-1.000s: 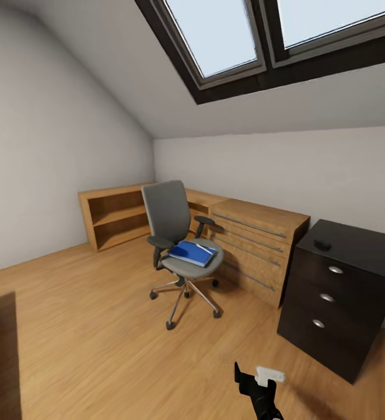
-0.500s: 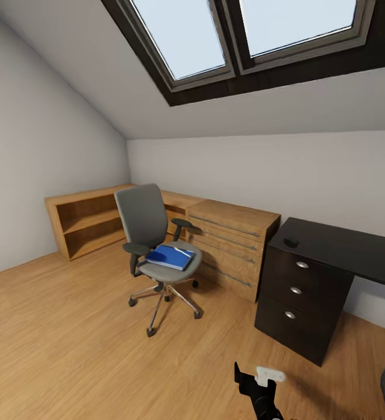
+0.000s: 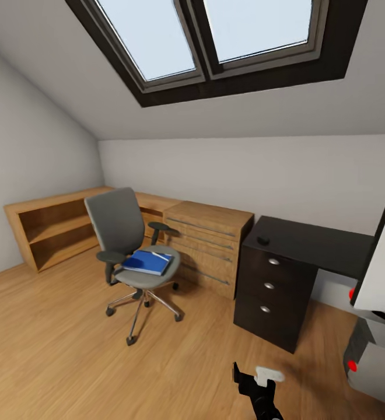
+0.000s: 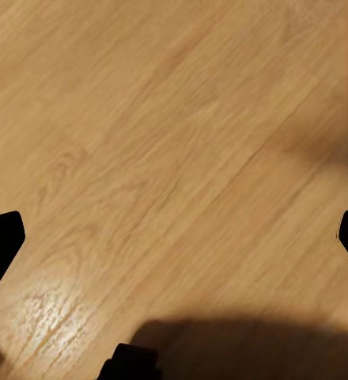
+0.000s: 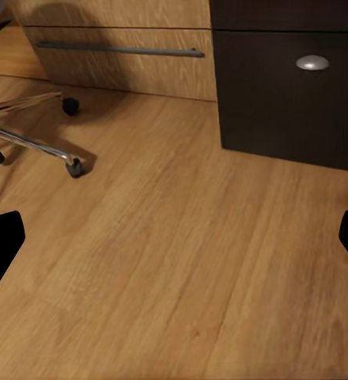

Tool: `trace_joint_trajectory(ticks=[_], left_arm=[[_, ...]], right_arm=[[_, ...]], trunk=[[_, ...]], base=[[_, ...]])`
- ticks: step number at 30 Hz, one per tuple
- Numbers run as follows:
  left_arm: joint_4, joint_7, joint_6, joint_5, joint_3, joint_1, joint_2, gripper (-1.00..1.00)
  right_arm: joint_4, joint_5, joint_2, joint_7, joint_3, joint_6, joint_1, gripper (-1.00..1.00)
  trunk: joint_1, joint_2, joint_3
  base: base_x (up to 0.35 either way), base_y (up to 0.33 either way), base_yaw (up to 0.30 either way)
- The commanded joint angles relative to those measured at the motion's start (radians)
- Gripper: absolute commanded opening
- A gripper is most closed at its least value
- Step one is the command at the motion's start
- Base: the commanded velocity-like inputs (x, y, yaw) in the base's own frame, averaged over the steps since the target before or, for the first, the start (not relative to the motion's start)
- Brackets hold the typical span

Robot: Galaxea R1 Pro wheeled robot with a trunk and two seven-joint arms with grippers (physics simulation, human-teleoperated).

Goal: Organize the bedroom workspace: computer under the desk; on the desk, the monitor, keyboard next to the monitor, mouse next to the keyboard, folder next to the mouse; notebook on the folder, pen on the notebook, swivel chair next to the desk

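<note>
Well beyond the right gripper [image 5: 174,237], folder [image 3: 147,262] rests on swivel chair [image 3: 125,233].

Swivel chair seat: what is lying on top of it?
On the swivel chair seat lies a blue folder with a thin light pen-like stick on its top. Whether a notebook lies there too cannot be told; the seat beneath the folder is covered.

A bright attic room has pale grey walls [image 3: 35,157] and a sloped ceiling holding a dark-framed double skylight [image 3: 210,44] that shows pale blue sky. Warm oak plank flooring [image 3: 58,350] covers the ground and carries a soft glare. At far left a low open wooden shelf unit [image 3: 49,230] stands against the wall, and right of it a light wooden drawer chest with long metal handles [image 3: 207,245].
</note>
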Motion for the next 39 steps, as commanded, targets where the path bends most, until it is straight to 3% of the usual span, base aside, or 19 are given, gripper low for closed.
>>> trace_joint_trajectory(ticks=[1, 10, 14, 23, 29, 39], left_arm=[[-0.001, 0.001, 0.001, 0.003, 0.003, 0.0, -0.001, 1.0], [0.004, 0.0, -0.003, 0.004, 0.003, 0.0, 0.001, 1.0], [0.02, -0.001, -0.016, 0.004, 0.003, 0.0, 0.001, 1.0], [0.068, -0.002, -0.171, 0.003, 0.003, 0.0, 0.001, 1.0], [0.081, -0.003, -0.195, 0.003, 0.003, 0.0, 0.001, 1.0], [0.084, -0.003, -0.2, 0.002, 0.002, 0.0, 0.001, 1.0]], right_arm=[[0.002, 0.0, 0.0, 0.002, -0.004, -0.004, -0.001, 1.0], [0.002, 0.001, 0.001, 0.003, -0.004, -0.003, -0.001, 1.0], [0.002, 0.001, 0.001, 0.003, -0.004, -0.003, -0.001, 1.0], [0.002, 0.002, 0.001, 0.003, -0.004, -0.003, -0.001, 1.0], [0.002, 0.002, 0.001, 0.003, -0.004, -0.003, -0.001, 1.0], [0.002, 0.002, 0.0, 0.003, -0.004, -0.003, -0.001, 1.0]], trunk=[[-0.004, 0.007, 0.002], [-0.039, 0.07, 0.03], [-0.039, 0.07, 0.03], [-0.039, 0.07, 0.03], [-0.039, 0.07, 0.03], [-0.039, 0.07, 0.029]], base=[[0.0, 0.0, -0.268], [0.0, 0.0, -0.269], [0.0, 0.0, -0.268], [0.0, 0.0, -0.268], [-0.069, 0.0, -0.269], [-0.296, 0.028, -0.269]])
